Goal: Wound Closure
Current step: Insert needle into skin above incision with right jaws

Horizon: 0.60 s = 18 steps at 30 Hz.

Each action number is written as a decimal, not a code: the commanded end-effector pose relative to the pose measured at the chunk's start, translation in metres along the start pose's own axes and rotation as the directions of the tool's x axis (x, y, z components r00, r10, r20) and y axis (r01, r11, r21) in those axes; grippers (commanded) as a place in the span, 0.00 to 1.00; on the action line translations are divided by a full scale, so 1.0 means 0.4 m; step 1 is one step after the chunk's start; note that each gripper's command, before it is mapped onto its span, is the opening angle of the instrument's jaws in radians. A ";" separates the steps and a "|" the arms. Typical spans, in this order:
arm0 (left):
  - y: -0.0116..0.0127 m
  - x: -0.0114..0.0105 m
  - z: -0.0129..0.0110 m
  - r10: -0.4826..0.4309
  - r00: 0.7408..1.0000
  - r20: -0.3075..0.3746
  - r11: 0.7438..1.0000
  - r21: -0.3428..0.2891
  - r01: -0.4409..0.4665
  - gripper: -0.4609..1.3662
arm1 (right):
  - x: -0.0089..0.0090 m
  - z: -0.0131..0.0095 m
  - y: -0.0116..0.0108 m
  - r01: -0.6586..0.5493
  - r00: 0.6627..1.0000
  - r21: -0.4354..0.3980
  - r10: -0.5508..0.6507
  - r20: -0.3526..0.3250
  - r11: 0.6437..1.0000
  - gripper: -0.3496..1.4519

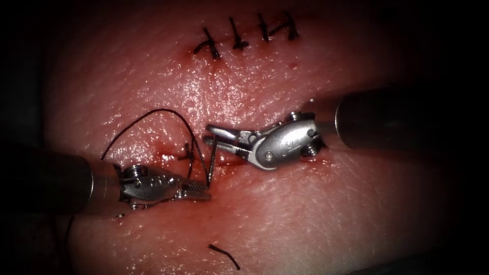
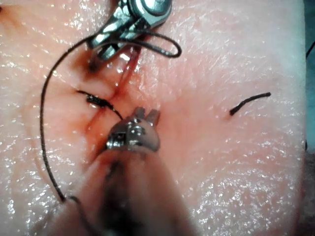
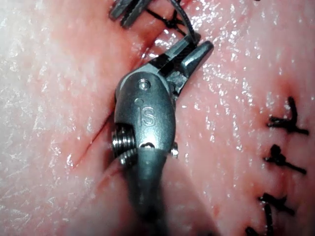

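Right tool (image 1: 210,137): jaws slightly parted, tips at the needle (image 1: 211,162), grip unclear
Left tool (image 1: 202,193): jaws closed at the needle's lower end; hold uncertain
Needle: steep across the cut (image 1: 224,162), between both tips
Thread (image 1: 153,119): loops toward 10 o'clock over the tissue (image 1: 316,214)
Finished stitches (image 1: 244,38): 12 o'clock, well apart
Cut end (image 1: 224,254): 6 o'clock, open tissue around

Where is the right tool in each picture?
Endoscope view: right tool reaches in from the right, tips over the cut.
Left wrist view: beyond the left tool, beside the thread loop.
Right wrist view: close up, tips toward the cut.
Shared landmark: the dark knot on the cut, near its tips.
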 end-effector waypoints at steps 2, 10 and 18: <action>0.0002 -0.0005 0.0004 -0.003 1.000 -0.002 1.000 0.006 0.003 0.27 | 0.0011 0.0010 0.0033 -0.002 1.000 -0.009 0.002 0.001 1.000 0.00; 0.0006 -0.0021 0.0014 -0.002 1.000 -0.003 1.000 0.007 0.002 0.26 | 0.0033 0.0036 0.0101 0.003 1.000 -0.028 -0.003 -0.012 1.000 0.00; 0.0005 -0.0025 0.0019 -0.005 1.000 -0.003 1.000 0.006 0.005 0.27 | 0.0042 0.0052 0.0141 -0.057 0.998 -0.037 0.057 -0.008 0.998 0.00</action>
